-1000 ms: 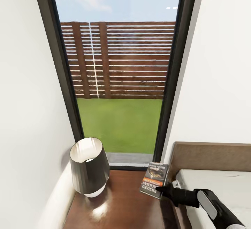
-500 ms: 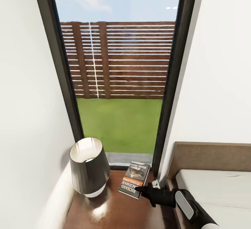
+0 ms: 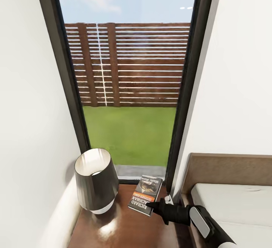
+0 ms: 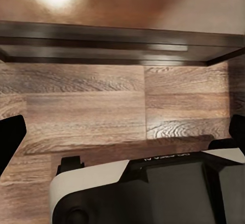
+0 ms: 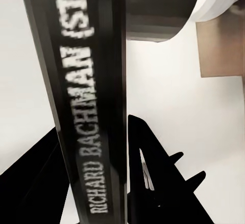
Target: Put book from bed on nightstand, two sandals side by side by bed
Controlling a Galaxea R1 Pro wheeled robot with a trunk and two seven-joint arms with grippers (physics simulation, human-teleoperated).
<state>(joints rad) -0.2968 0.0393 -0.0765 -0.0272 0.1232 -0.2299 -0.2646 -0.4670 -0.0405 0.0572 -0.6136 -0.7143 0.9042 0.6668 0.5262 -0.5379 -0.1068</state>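
At the far left of the head view a white wall [image 3: 26, 108] runs down to the nightstand [image 3: 124, 229], a dark glossy-topped counter tucked into the corner below a tall dark-framed window [image 3: 128, 89] that looks out on a slatted fence [image 3: 128, 65] and grass [image 3: 130, 134]. Near the counter's left edge stands a dark lamp [image 3: 93, 180] with a pale inside, its glare mirrored on the wood. To its right, toward the counter's back right corner, the book [image 3: 144, 195] is tilted, cover up, orange band and white "RICHARD BACHMAN" showing; whether it touches the top cannot be told. The right pincer [image 3: 154, 205] pinches the book's near edge, and the right wrist view shows its dark fingers [image 5: 145, 168] on either side of the book's spine [image 5: 92, 132]. Further right come the brown headboard [image 3: 230, 168] and the bed [image 3: 234, 199] with its off-white mattress. The left wrist view shows wood-plank floor [image 4: 102, 106] beneath a dark ledge [image 4: 117, 45]; the left pincer's [image 4: 122, 139] dark fingertips [image 4: 10, 137] sit spread wide apart.
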